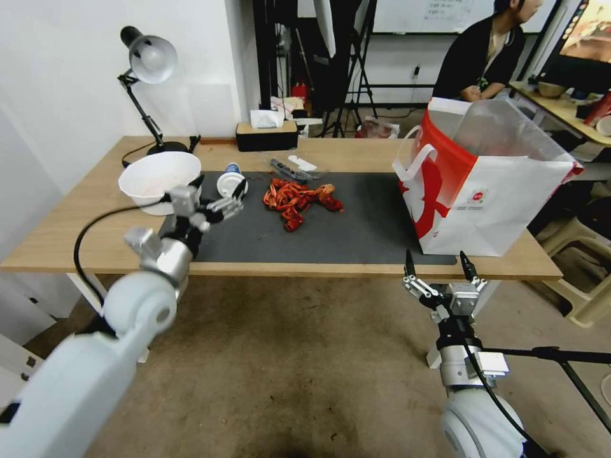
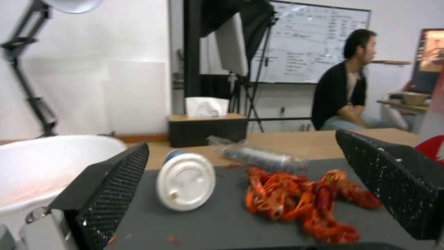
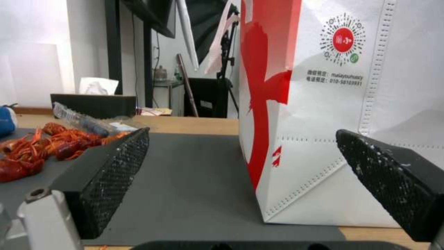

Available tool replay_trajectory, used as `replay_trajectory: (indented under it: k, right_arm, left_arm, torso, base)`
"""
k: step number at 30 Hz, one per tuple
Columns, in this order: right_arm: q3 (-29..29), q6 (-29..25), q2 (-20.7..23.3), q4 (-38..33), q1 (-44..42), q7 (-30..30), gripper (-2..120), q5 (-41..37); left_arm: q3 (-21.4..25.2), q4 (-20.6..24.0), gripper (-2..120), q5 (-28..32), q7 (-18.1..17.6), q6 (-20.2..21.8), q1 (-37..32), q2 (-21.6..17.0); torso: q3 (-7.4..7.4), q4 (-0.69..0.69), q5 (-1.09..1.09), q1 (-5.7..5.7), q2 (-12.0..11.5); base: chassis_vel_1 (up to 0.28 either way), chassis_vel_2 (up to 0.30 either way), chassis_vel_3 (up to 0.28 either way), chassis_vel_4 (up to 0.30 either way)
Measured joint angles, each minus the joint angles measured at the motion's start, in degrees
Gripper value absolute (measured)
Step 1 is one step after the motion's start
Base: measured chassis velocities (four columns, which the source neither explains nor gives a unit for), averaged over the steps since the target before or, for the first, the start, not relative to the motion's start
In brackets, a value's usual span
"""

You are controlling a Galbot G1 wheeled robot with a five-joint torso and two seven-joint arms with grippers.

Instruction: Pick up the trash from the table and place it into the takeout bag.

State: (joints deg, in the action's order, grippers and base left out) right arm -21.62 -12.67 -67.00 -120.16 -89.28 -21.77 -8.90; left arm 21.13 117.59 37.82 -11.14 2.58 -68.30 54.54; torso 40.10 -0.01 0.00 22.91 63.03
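On mat (image 1: 356, 222), blue cup (image 1: 230, 181) sideways, lid facing left gripper (image 1: 219, 197)

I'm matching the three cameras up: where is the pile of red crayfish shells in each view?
Head view: crayfish shells on the dark mat, between the white-lidded cup and the takeout bag.
Left wrist view: shells right beside the cup.
Right wrist view: shells well apart from the bag.
Shared landmark: the black tissue box behind them.
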Motion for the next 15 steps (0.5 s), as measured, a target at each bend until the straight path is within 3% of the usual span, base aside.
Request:
replay_trajectory:
  k: [5,7,15]
  right_arm:
    - [0.22,-0.07,-0.4,0.31,-0.05,0.11,100,0.14]
    - [0.28,-0.15,-0.71,0.39,-0.16,0.18,100,0.17]
    - [0.38,-0.49,-1.35,0.54,-0.53,0.23,100,0.56]
  left_arm:
    - [2.29,1.91,100,-3.95,-1.77,0.18,-5.56,2.7]
    - [3.54,2.64,100,-7.5,-3.16,-0.66,-9.45,5.44]
    - [3.33,2.72,100,-11.41,-5.37,-3.54,-14.73,9.61]
  torso:
    - [0.0,0.01,0.01,-0.01,0.0]
    - [0.0,0.01,0.0,-0.01,0.0]
    - [0.0,0.0,0.0,-0.01,0.0]
  base:
    - [0.0,0.0,0.0,0.0]
    - [0.0,0.0,0.0,0.0]
    - [0.0,0.0,0.0,0.0]
